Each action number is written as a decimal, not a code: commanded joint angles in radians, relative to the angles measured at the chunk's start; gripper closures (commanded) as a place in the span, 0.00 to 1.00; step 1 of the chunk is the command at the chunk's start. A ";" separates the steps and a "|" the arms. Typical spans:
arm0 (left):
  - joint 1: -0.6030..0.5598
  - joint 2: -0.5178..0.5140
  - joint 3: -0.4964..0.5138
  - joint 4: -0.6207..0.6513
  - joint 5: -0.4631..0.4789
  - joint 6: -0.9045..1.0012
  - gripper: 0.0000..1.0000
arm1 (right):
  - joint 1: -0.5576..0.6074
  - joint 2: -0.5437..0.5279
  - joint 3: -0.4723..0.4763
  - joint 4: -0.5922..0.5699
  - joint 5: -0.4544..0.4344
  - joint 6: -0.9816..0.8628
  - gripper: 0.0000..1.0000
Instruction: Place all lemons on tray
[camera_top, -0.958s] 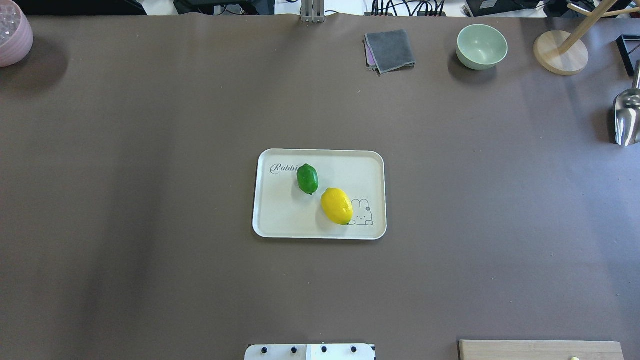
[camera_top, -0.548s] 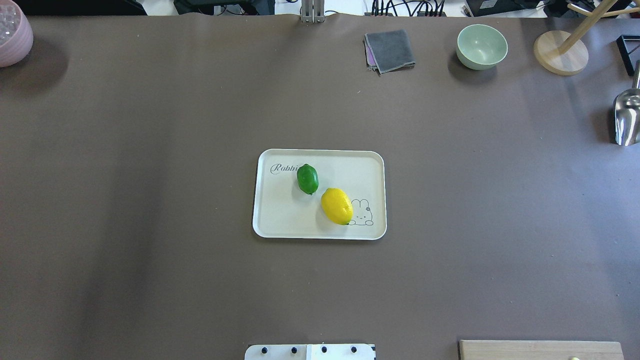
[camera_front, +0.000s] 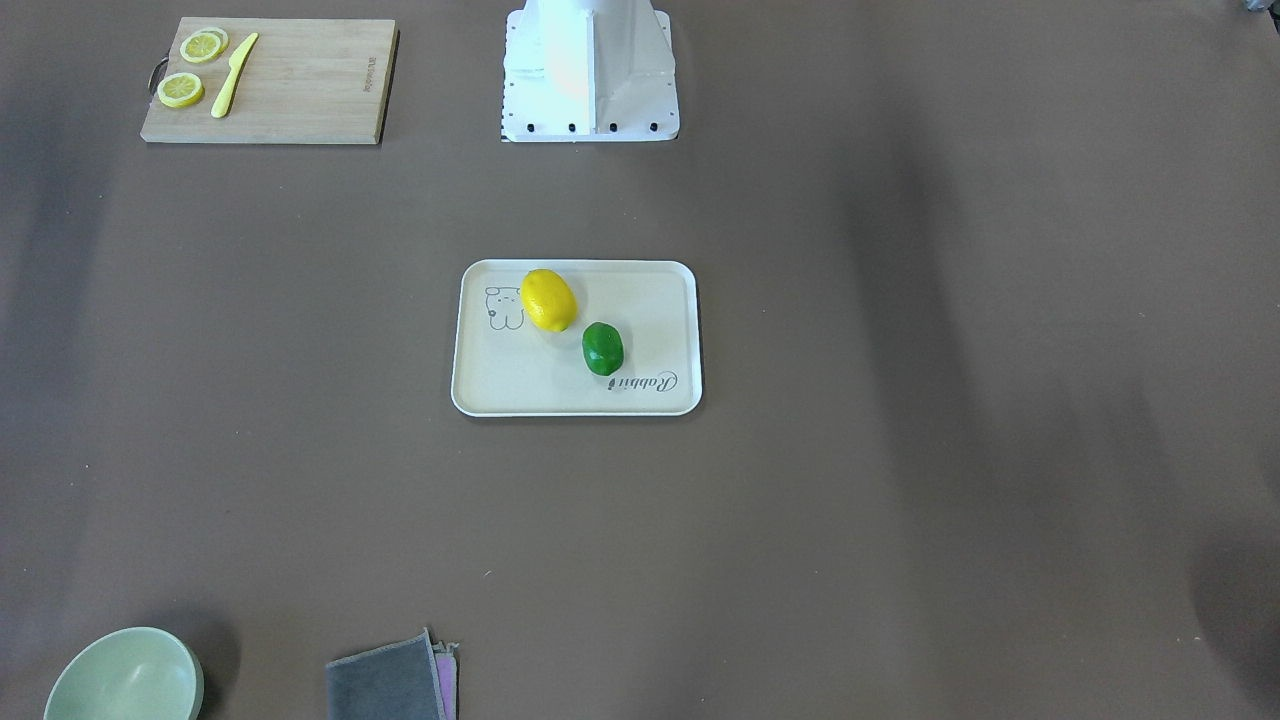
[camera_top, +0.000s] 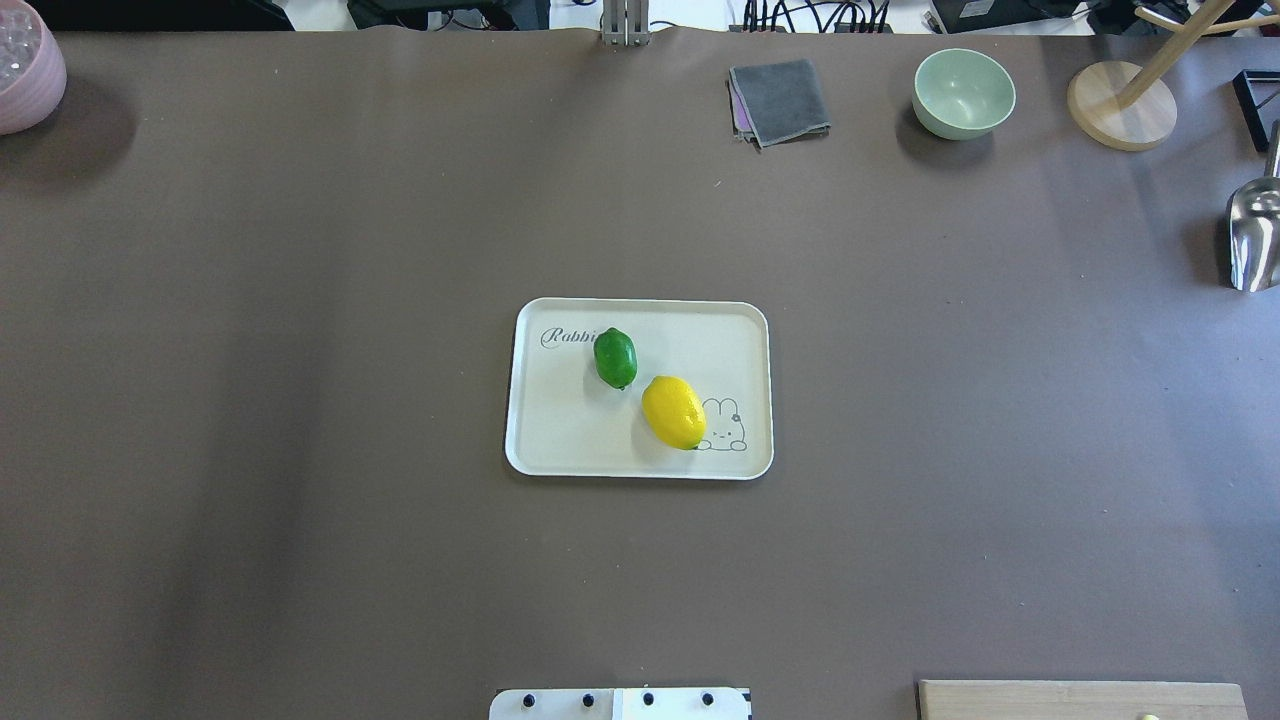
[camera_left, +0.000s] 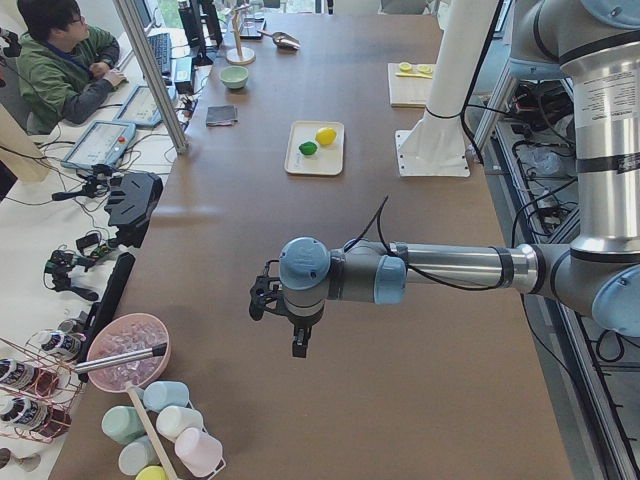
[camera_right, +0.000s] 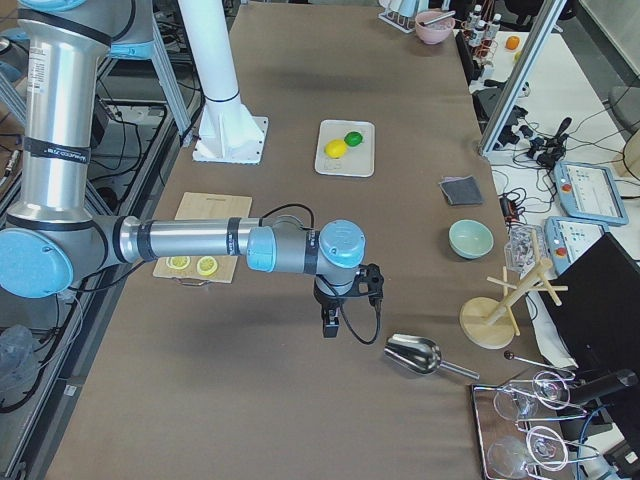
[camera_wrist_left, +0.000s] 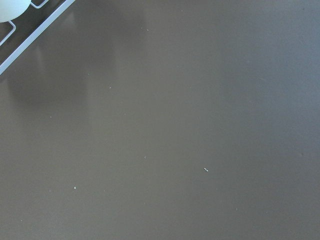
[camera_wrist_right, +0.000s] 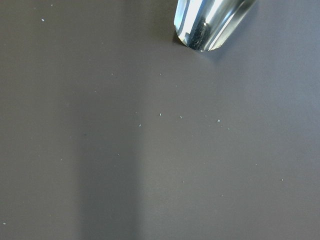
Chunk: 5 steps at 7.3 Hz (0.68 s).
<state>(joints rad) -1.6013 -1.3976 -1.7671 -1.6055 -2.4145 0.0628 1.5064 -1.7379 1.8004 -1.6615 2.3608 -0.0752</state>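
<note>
The cream tray (camera_top: 560, 430) with the "Rabbit" script lies at the table's middle. The yellow lemon (camera_top: 673, 411) and the green lemon (camera_top: 615, 357) both rest on it, close together; they also show in the front-facing view, yellow (camera_front: 548, 299) and green (camera_front: 603, 348). My left gripper (camera_left: 297, 345) hangs over bare table far from the tray, seen only in the exterior left view. My right gripper (camera_right: 330, 328) hangs near the metal scoop (camera_right: 412, 353), seen only in the exterior right view. I cannot tell whether either is open or shut.
A wooden cutting board (camera_front: 290, 80) with lemon slices and a yellow knife lies near the robot base (camera_front: 590, 70). A green bowl (camera_top: 963, 92), grey cloth (camera_top: 780, 100), wooden stand (camera_top: 1120, 105) and pink bowl (camera_top: 25, 70) line the far edge.
</note>
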 joint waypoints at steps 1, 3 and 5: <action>0.001 -0.001 0.000 -0.002 0.000 0.000 0.02 | -0.011 -0.003 0.008 0.002 0.002 0.000 0.00; 0.001 -0.003 -0.006 -0.005 0.000 0.000 0.02 | -0.011 -0.003 0.008 0.002 0.002 0.000 0.00; 0.001 -0.003 -0.008 -0.004 0.000 0.000 0.02 | -0.011 -0.003 0.008 0.002 0.002 0.002 0.00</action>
<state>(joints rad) -1.6000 -1.4004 -1.7730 -1.6099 -2.4145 0.0629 1.4957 -1.7410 1.8085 -1.6598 2.3623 -0.0749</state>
